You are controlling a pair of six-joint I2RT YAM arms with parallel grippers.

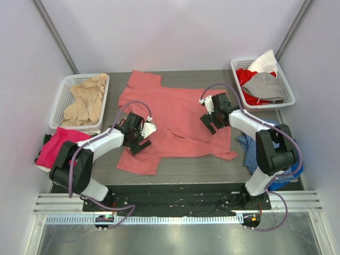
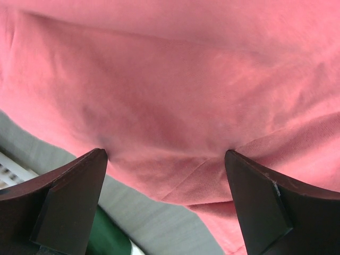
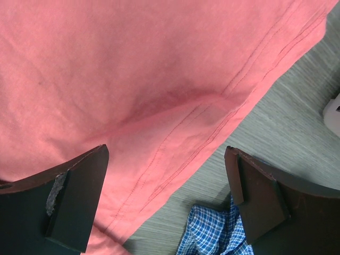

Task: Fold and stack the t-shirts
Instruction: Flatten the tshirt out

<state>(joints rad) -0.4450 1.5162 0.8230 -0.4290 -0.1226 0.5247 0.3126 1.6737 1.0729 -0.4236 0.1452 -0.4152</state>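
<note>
My salmon shirt [image 1: 175, 114] lies spread across the middle of the surface [image 1: 186, 169], creased, its near-left corner rumpled. Only the top view shows beige cloth in the left basket [image 1: 60, 101] and red and grey cloth in the right basket [image 1: 268, 106]. My right wrist view alone shows the stitched hem with a checked cloth [image 3: 212, 236] beside it. Both arms reach low over the shirt, left jaws and right jaws spread wide, gripping nothing.
</note>
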